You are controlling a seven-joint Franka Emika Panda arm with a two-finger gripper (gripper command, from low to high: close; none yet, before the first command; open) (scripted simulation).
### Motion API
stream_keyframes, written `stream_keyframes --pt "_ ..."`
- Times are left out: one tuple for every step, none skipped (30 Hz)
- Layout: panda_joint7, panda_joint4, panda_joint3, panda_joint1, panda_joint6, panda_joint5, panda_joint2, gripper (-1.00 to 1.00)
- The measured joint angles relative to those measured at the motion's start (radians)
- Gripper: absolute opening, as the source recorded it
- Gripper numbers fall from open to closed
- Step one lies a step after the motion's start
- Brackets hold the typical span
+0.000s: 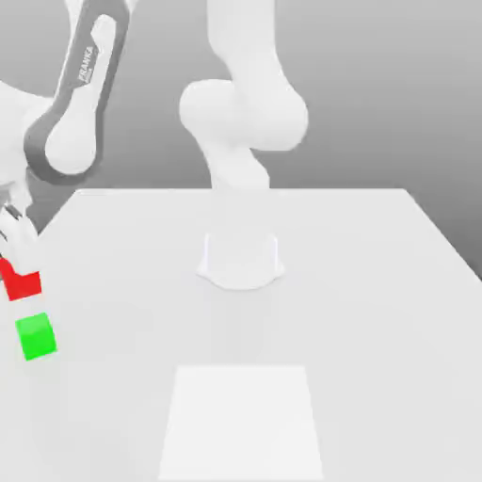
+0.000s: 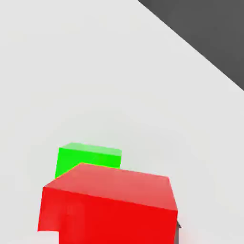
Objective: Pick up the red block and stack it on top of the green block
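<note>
At the exterior view's far left, my gripper (image 1: 17, 265) is shut on the red block (image 1: 23, 283). The white fingers (image 1: 19, 235) come down onto the block from above. The green block (image 1: 36, 337) rests on the white table just in front of and below the red one, with a small gap between them. In the hand view the red block (image 2: 109, 205) looms large and close, and it partly covers the green block (image 2: 88, 157) that lies on the table beyond it.
The arm's round white base (image 1: 240, 256) stands mid-table. A lighter square patch (image 1: 240, 419) lies near the table's front edge. Both blocks sit close to the table's (image 1: 377, 282) left edge. Dark floor (image 2: 209, 33) shows past a table edge in the hand view.
</note>
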Motion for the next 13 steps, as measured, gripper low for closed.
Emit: stream_keyframes --pt "-0.017 0.001 0.012 0.0 0.023 0.024 0.026 -1.0" --pt "-0.034 0.003 0.026 -0.008 0.046 0.048 0.053 -1.0" --pt "-0.052 0.003 0.04 -0.017 0.07 0.073 0.08 -1.0" --pt "-0.067 0.004 0.053 -0.026 0.09 0.094 0.103 1.0" --pt "-0.067 0.004 0.053 -0.026 0.09 0.094 0.103 1.0" --pt "-0.067 0.004 0.053 -0.026 0.09 0.094 0.103 1.0" --pt "-0.067 0.004 0.053 -0.026 0.09 0.094 0.103 1.0" --pt "-0.067 0.004 0.053 -0.026 0.09 0.094 0.103 1.0" --pt "-0.067 0.004 0.053 -0.026 0.09 0.094 0.103 1.0" --pt "-0.075 0.004 0.06 -0.031 0.101 0.105 0.115 1.0" --pt "-0.069 0.004 0.055 -0.028 0.094 0.097 0.107 1.0" --pt "-0.057 0.004 0.047 -0.023 0.078 0.08 0.089 1.0" --pt "-0.041 0.003 0.04 -0.019 0.059 0.058 0.066 1.0"
